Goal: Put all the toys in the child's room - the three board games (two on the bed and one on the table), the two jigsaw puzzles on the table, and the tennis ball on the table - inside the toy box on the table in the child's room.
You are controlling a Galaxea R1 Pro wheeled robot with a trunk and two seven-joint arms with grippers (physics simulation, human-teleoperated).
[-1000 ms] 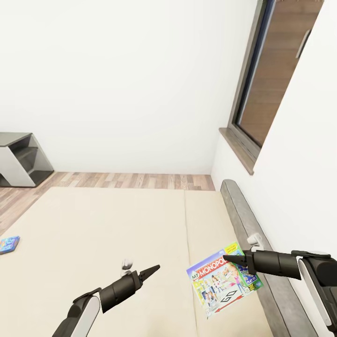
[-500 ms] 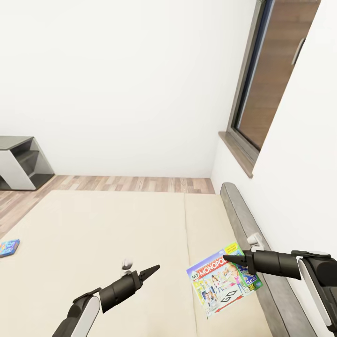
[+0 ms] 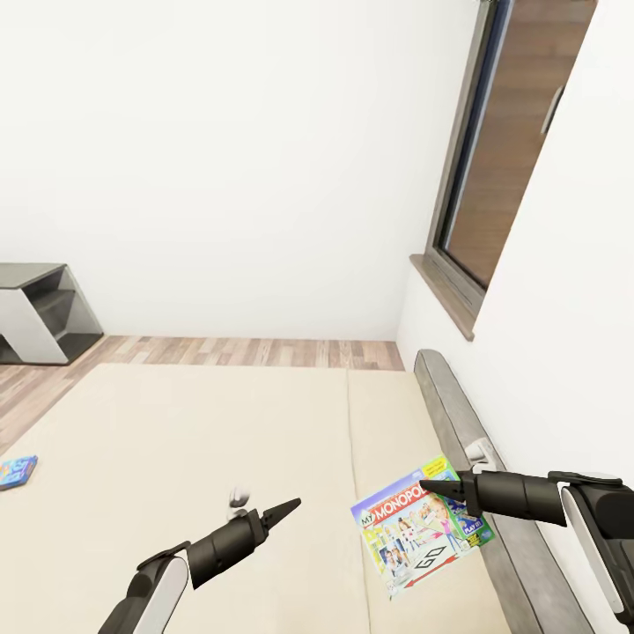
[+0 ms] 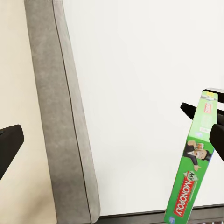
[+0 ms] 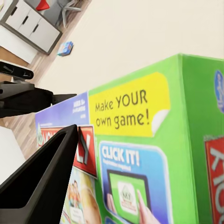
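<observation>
Only the view has shifted. Monopoly box (image 3: 421,525) is clamped in right gripper (image 3: 440,487) jaws; thin-edge grip, slippage risked. Left gripper (image 3: 286,508) jaws parted, empty.

2 board games: Monopoly box (image 3: 424,525), blue box (image 3: 17,471); 1 bed (image 3: 220,440); 2 hands.

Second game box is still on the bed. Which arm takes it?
Left, probably. The right end effector is shut on the Monopoly box, while the left end effector carries nothing, and the small blue game box lies on the bed on the left side.
</observation>
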